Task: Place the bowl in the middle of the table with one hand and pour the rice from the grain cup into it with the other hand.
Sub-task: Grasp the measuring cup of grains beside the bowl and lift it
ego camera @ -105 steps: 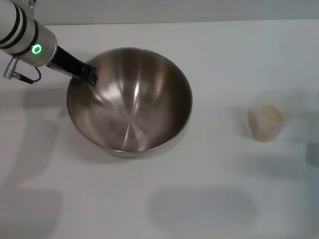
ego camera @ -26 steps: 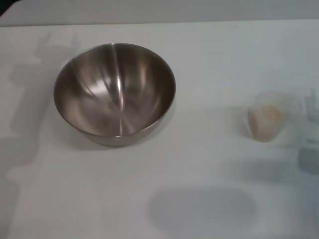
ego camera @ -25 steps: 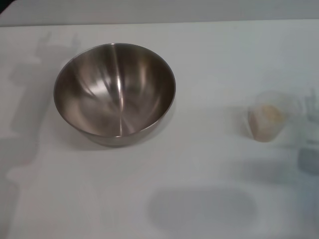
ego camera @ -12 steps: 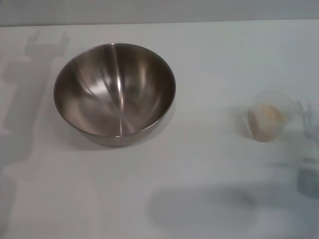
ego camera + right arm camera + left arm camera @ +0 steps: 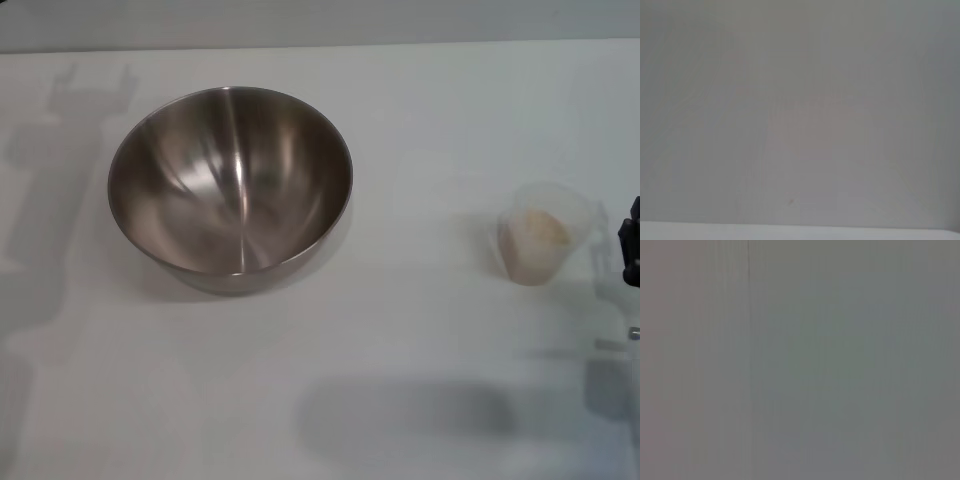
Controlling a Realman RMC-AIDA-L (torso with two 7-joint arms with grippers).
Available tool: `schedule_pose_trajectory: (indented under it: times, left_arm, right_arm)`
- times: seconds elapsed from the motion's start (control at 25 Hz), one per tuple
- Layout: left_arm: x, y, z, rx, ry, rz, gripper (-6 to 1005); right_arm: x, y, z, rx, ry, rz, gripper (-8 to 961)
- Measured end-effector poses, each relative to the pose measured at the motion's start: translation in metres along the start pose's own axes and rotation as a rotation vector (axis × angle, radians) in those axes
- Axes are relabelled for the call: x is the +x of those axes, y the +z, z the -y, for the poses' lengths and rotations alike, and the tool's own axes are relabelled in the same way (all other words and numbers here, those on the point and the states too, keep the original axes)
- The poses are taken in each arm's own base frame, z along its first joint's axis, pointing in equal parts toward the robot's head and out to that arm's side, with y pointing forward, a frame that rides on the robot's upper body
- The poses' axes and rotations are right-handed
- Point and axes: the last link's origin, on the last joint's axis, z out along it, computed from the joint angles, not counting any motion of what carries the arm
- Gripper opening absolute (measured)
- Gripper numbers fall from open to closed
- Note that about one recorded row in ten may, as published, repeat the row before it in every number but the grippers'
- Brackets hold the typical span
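Note:
The steel bowl [image 5: 230,190] stands upright and empty on the white table [image 5: 420,130], left of centre in the head view. The translucent grain cup [image 5: 541,245] stands at the right, with pale rice [image 5: 542,228] inside it. A dark part of my right gripper [image 5: 632,243] shows at the right edge, just beside the cup and apart from it. My left gripper is out of view; only its shadow lies on the table at the far left. Both wrist views show only a plain grey surface.
The table's far edge [image 5: 320,45] runs along the top of the head view. Arm shadows fall on the tabletop at the left, at the front centre and at the front right.
My left arm has let go of the bowl's rim and left the view, with the bowl now a little further left. My right gripper has come in at the right edge beside the cup.

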Motion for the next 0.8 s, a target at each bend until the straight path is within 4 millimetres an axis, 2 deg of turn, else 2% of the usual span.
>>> schedule_pose_trajectory:
  times: [0.4,0.8]
  left_arm:
    - [0.010,0.009,-0.009,-0.019,0.051,-0.017,766]
    - [0.013,0.019,-0.019,-0.040,0.059,-0.012,766]
  right_arm:
    - [0.001,-0.009,-0.010,-0.030,0.030,-0.022,640]
    - [0.005,-0.021,-0.011,-0.043,0.030,-0.042,639]
